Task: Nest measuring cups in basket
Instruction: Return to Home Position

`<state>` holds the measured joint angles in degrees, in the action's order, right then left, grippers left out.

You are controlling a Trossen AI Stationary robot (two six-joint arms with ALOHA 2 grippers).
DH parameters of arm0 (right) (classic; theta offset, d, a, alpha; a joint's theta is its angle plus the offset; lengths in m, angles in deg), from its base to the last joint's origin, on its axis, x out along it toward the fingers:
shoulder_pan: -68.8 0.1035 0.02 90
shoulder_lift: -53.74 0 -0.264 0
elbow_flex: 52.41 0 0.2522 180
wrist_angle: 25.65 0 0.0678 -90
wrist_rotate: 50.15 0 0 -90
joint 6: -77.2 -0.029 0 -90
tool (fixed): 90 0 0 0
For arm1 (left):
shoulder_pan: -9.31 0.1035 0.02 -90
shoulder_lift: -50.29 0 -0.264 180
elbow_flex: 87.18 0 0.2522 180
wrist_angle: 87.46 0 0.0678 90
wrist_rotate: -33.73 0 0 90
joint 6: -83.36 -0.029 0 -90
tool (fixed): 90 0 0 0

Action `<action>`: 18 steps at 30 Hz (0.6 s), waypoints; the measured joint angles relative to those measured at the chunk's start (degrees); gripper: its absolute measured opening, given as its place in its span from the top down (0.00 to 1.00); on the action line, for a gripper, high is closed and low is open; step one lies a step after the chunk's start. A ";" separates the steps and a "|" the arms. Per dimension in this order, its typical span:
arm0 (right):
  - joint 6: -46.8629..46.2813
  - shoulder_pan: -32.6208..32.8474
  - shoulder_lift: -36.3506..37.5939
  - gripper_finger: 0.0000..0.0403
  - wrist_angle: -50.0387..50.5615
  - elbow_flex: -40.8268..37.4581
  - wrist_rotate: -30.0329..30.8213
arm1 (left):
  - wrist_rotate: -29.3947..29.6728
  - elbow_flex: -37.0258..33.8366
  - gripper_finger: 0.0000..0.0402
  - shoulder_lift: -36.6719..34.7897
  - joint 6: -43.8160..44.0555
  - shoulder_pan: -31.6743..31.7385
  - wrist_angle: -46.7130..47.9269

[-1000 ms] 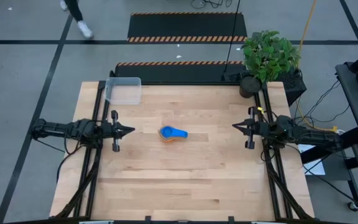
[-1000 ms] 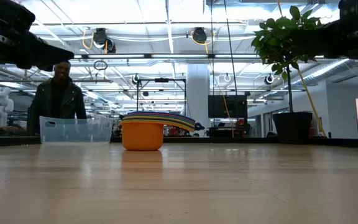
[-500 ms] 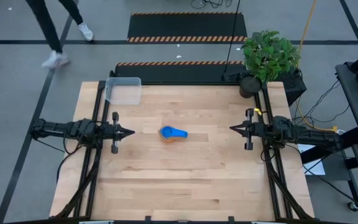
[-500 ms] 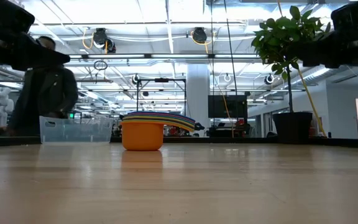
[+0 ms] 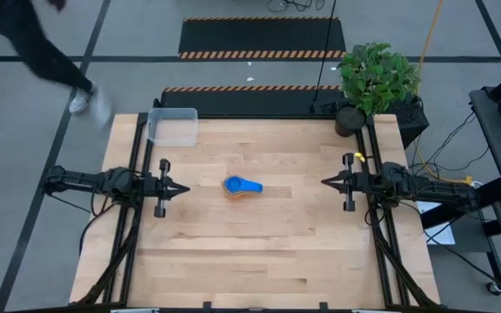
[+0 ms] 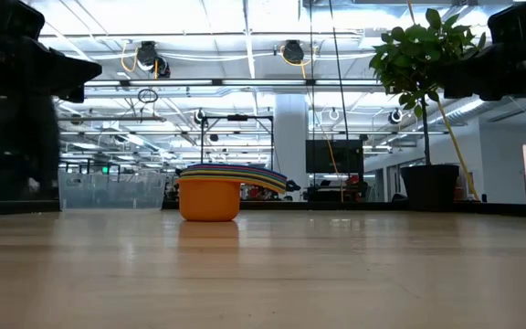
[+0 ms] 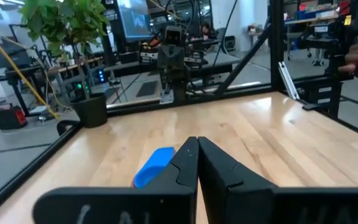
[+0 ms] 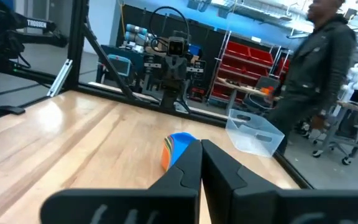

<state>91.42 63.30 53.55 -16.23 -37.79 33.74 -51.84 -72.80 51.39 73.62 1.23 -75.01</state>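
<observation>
The measuring cups (image 5: 241, 187) sit nested in one stack at the table's middle, a light blue cup on top and an orange one at the bottom (image 6: 210, 199), handles fanned out; the stack rests on its base. The clear basket (image 5: 173, 125) stands on the table's far left corner. My left gripper (image 5: 185, 185) hovers shut at the left side, fingers pointing at the stack (image 7: 154, 167). My right gripper (image 5: 323, 181) hovers shut at the right side, facing the stack (image 8: 178, 148) and the basket (image 8: 254, 135).
A potted plant (image 5: 374, 83) stands at the table's far right corner. A person (image 5: 37, 48) walks on the floor beyond the far left corner and shows in the right wrist view (image 8: 321, 68). Bare wood lies all around the stack (image 5: 259, 252).
My right gripper has edged a little toward the stack. The person behind the table has walked leftward past the far left corner. The cups and the basket have stayed put.
</observation>
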 joint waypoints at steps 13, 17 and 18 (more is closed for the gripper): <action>-2.64 0.00 0.02 1.00 2.06 0.00 0.35 | 0.07 0.02 0.97 2.81 0.61 0.11 0.12; -2.05 0.00 0.02 1.00 2.23 0.00 0.35 | 0.09 0.02 0.92 3.13 0.86 0.11 0.10; -1.57 -0.01 0.00 1.00 2.26 0.00 0.40 | 0.09 0.02 0.92 3.13 0.84 0.11 0.10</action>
<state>89.85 63.29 53.55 -13.98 -37.79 34.14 -51.75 -72.77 54.52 74.45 1.34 -74.91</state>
